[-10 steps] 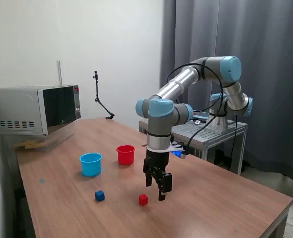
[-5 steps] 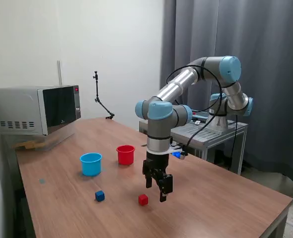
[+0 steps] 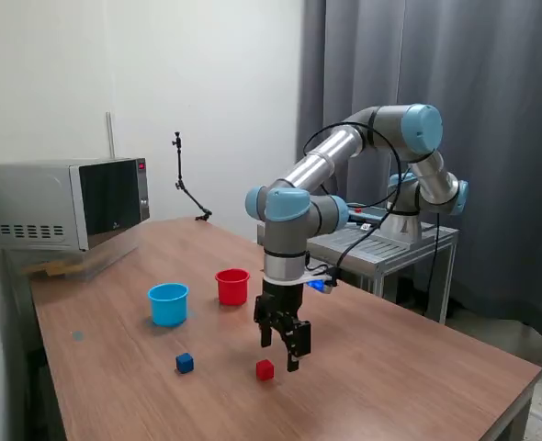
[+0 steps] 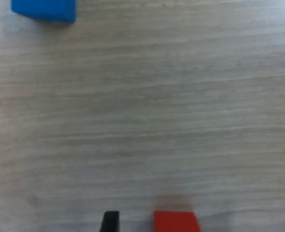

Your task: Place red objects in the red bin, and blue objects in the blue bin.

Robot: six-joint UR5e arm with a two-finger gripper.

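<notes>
The robot's black two-finger hand [image 3: 281,350] hangs spread open and holds nothing, just above the brown wooden counter [image 3: 418,386]. A small solid red cube [image 3: 265,369] lies just beside its fingertips; a small dark blue cube [image 3: 185,363] sits further toward the exterior view's left. Beyond them stand the round red plastic bin [image 3: 232,287] and the light-blue plastic bin [image 3: 168,303].

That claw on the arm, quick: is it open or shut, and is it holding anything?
Gripper: open and empty, fingers spread above the table, with the red cube lying loose on the wood just below.
</notes>
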